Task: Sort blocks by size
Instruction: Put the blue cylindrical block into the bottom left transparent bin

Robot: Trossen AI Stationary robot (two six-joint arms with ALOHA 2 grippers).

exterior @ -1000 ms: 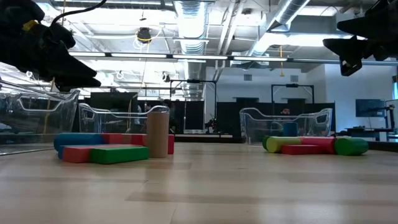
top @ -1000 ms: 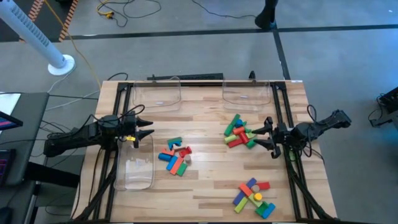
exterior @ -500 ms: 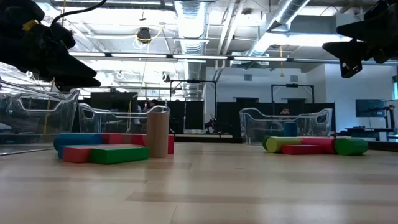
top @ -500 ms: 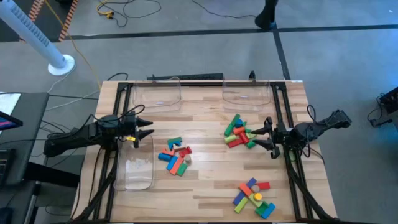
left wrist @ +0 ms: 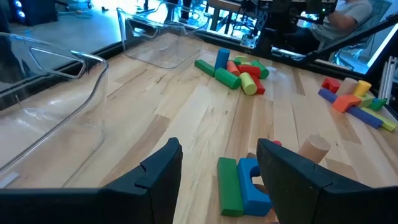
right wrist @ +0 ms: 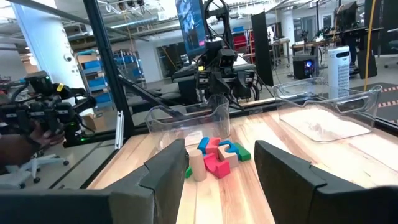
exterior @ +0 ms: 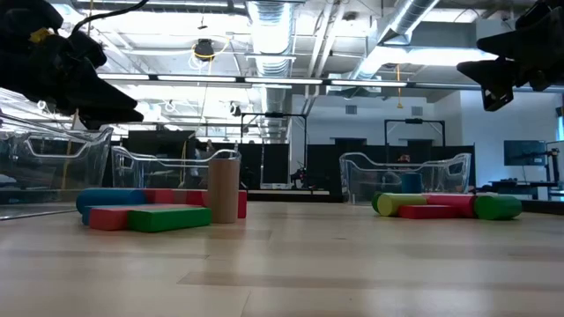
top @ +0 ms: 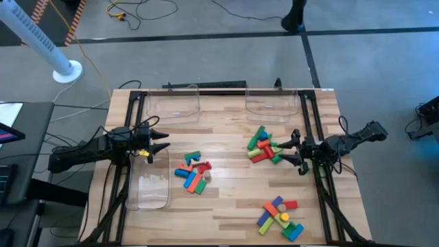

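Observation:
The blocks lie on the wooden table in three loose piles. One pile is left of the middle, another is at the right, and the last lies near the front right. My left gripper hovers open at the table's left side, pointing toward the left pile's green and blue blocks. My right gripper hovers open at the right side, just beside the right pile. Its wrist view looks across to the wooden cylinder and red blocks. Both grippers stand well above the tabletop in the low view, the left and the right.
Three clear plastic bins stand on the table: two at the far edge and one at the near left, under my left gripper. Black frame rails run along both sides. Bare wood lies between the piles.

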